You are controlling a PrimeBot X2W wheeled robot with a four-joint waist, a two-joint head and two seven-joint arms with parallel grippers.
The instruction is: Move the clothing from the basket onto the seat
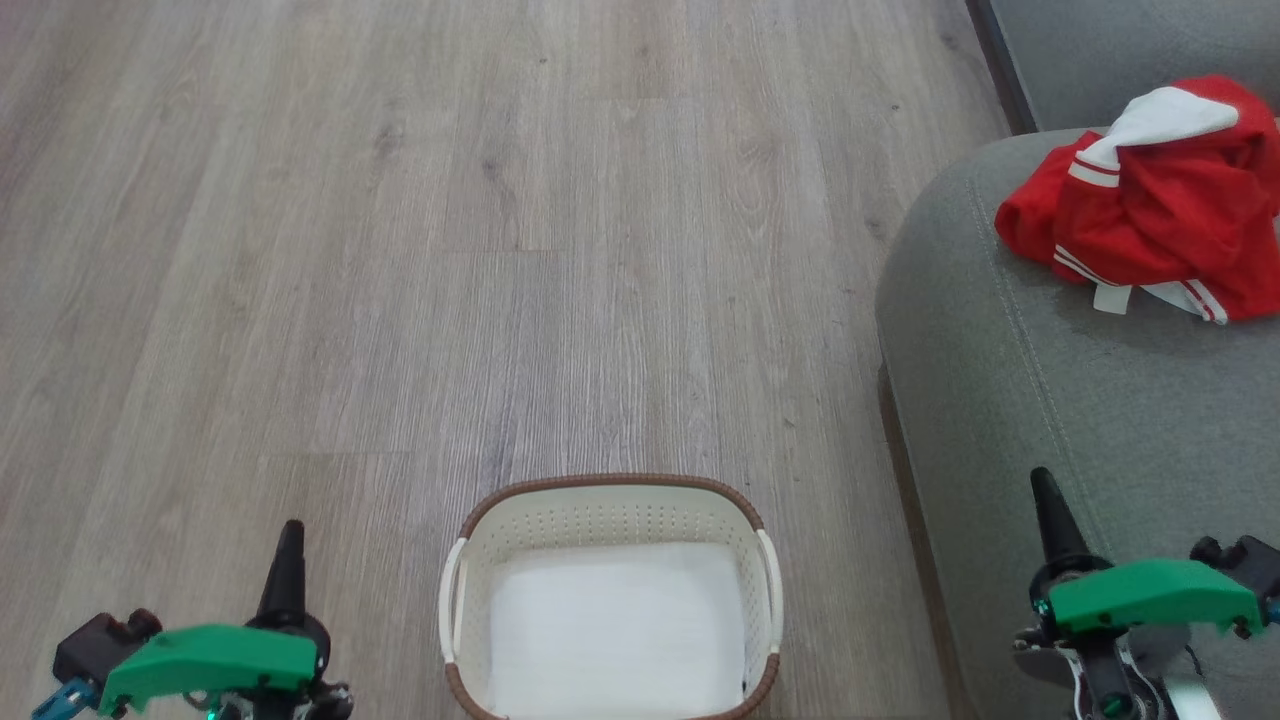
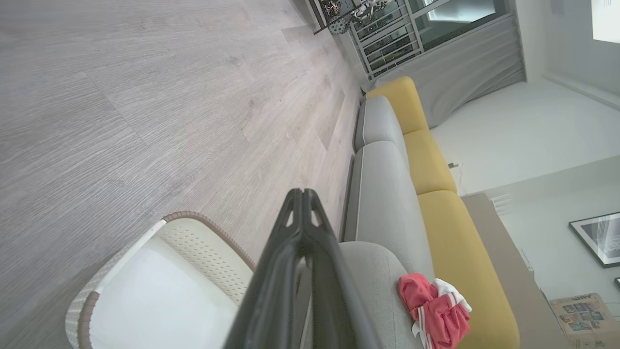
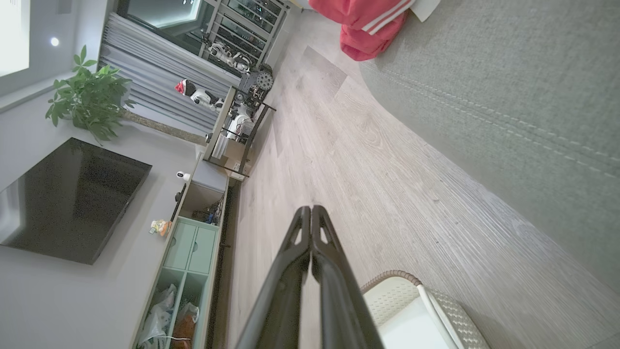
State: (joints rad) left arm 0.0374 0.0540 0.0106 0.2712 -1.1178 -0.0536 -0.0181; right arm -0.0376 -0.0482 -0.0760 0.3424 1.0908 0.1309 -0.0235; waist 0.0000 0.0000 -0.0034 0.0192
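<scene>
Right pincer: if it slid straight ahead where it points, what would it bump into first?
The right pincer would probably meet the wooden floor first, between seat and basket; depth is unclear.

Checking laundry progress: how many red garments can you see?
1: a red-and-white fabric heap on the grey-green upholstered sofa seat; more may be bundled inside. The white perforated plastic basket holds none.

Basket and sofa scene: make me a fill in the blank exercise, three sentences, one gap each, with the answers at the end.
1. The basket standing on the floor is ____.
2. The red and white clothing lies in a heap on the ____.
3. The fingers of the left gripper and of the right gripper are pressed ____, holding nothing.

Missing words: empty; seat; shut
</scene>
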